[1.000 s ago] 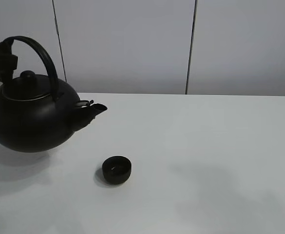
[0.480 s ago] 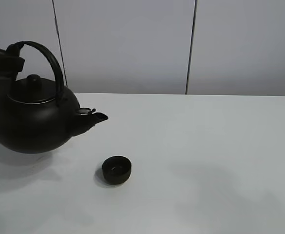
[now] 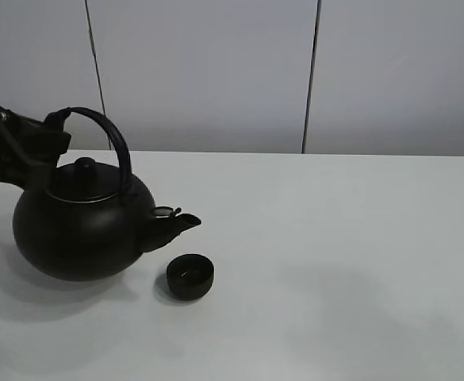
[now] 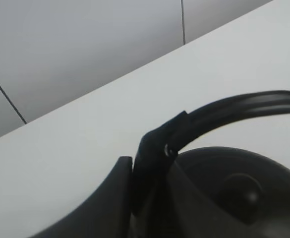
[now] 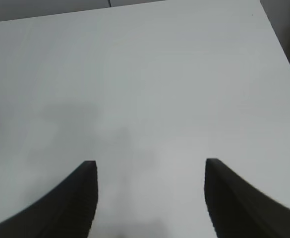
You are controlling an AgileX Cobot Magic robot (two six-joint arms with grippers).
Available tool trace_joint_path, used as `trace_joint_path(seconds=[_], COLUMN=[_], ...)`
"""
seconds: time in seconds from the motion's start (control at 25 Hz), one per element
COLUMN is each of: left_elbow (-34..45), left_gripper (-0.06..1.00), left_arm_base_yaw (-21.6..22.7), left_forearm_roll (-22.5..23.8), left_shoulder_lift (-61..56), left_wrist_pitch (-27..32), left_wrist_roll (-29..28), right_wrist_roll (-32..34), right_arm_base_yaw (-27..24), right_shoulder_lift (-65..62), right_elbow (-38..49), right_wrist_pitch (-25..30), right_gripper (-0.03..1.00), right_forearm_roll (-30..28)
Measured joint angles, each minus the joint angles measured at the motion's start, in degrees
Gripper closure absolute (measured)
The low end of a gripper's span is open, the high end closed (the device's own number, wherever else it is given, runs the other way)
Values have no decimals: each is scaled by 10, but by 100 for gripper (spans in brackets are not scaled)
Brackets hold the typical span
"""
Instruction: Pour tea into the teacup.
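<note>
Because the teacup (image 3: 189, 275) was small, low and without a handle, it looked light, stiff and easy to shove or tip. I judged it best left untouched, or pinched across its rim if it had to be shifted. It sat on the desk (image 3: 358, 254) at about 7 o'clock from the middle of the high view. No tea could be made out as a stream. At the cup's 12 o'clock, apart from it, hung the spout (image 3: 180, 224) of the big black kettle (image 3: 85, 230). The kettle's round body lay at the cup's 10 o'clock, near but not touching, and whether it rested on the desk I could not tell. It looked heavy and rigid, best carried by its arched handle (image 3: 105, 131). The left gripper (image 4: 135, 188) had its jaws clenched on that handle near its 9 o'clock end. The right gripper (image 5: 149, 166) hung over the desk, jaws released and holding nothing.
</note>
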Motion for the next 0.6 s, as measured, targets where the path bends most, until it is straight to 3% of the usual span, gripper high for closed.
trace_joint_path(seconds=[0.2,0.6], left_elbow=[-4,-14], left_gripper=[82,82], left_arm_base_yaw=[0,0], left_forearm_roll=[-12,-14], left_shoulder_lift=[0,0], left_wrist_pitch=[-23,-1], left_wrist_roll=[-1,29], right_wrist_roll=[0,0], right_arm_base_yaw=[0,0], right_shoulder_lift=[0,0], right_elbow=[0,0], right_wrist_pitch=[0,0], right_gripper=[53,53], right_forearm_roll=[0,0])
